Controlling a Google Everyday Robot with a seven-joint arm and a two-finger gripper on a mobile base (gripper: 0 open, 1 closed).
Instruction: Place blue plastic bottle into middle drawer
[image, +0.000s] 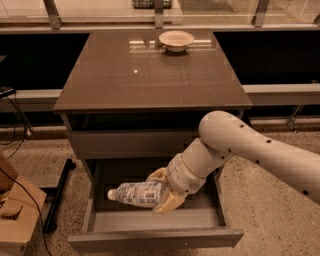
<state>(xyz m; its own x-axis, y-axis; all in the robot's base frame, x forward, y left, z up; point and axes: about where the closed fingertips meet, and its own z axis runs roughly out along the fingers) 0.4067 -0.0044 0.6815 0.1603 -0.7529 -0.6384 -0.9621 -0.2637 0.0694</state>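
The gripper (161, 191) is down inside the pulled-out middle drawer (155, 239), below and just forward of the tabletop's (150, 80) near edge. Its fingers (169, 203) are clamped above and below the blue plastic bottle (132, 194). The bottle lies on its side with the cap pointing toward the tabletop's left-hand edge as seen here. Whether it already rests on the drawer floor cannot be told. That is the first risk: if it is let go while clear of the floor, a round, light bottle would likely bounce or roll and could end up jammed against a wall. A second risk lies in the release itself. If the fingers part only a little, the label could catch on a pad, and the bottle would be dragged up and out as the arm lifts. The arm's wrist also sits close beneath the upper drawer front (135, 142), so a steep pull-back could knock that front or the near edge. The cream bowl (176, 39) by the far edge is well apart and looks in no danger.
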